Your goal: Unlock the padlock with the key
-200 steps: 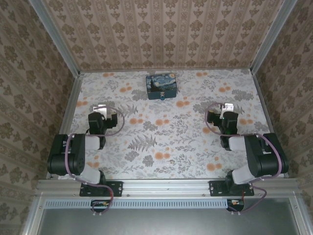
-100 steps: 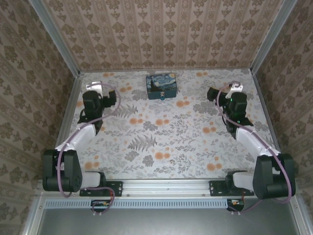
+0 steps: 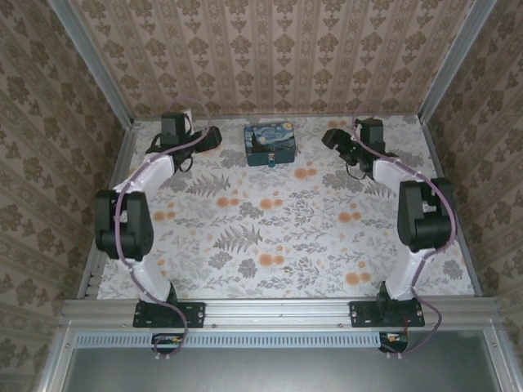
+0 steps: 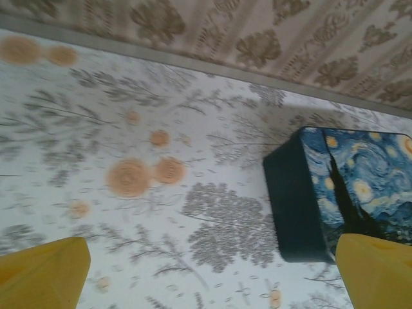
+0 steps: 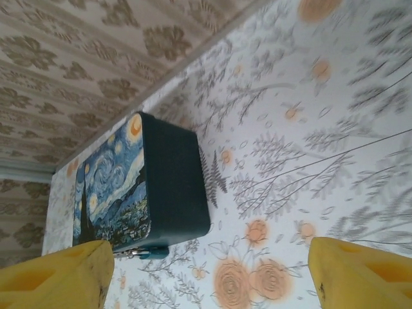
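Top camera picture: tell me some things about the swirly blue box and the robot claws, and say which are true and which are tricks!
1. The blue swirl-painted rectangular tin box sits between the left gripper and the right gripper. True.
2. The left gripper clamps the tin box. False: it is open, beside the box.
3. The tiny teal padlock is at the box's near side. True.
4. The right gripper is shut on the padlock. False: it is open and holds nothing.

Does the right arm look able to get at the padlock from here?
Probably yes: the open right tool is just right of the tin, and nothing stands between it and the padlock on the tin's near side.
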Robot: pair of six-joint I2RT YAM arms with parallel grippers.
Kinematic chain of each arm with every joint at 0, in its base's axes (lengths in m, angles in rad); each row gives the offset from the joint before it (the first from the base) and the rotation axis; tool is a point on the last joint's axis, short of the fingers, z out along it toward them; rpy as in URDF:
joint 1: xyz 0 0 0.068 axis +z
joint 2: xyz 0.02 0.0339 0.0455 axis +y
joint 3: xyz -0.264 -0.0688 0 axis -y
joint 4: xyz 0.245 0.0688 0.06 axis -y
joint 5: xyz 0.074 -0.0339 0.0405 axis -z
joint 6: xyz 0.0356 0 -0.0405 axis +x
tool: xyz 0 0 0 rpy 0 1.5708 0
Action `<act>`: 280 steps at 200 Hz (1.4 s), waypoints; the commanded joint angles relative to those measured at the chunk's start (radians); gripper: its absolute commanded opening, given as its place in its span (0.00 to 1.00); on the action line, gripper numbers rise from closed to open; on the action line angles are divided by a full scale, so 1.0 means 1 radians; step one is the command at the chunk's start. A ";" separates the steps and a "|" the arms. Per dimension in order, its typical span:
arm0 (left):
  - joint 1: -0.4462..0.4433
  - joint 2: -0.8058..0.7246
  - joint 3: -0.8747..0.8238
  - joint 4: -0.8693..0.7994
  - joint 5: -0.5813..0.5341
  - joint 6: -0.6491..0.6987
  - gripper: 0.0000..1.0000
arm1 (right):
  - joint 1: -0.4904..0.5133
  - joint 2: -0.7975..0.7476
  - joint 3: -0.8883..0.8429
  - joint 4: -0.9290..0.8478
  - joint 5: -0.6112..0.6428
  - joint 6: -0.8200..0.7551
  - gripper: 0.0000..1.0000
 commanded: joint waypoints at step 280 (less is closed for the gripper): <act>-0.193 0.419 0.338 0.116 0.316 -0.311 1.00 | 0.235 0.337 0.408 -0.039 -0.107 0.180 0.51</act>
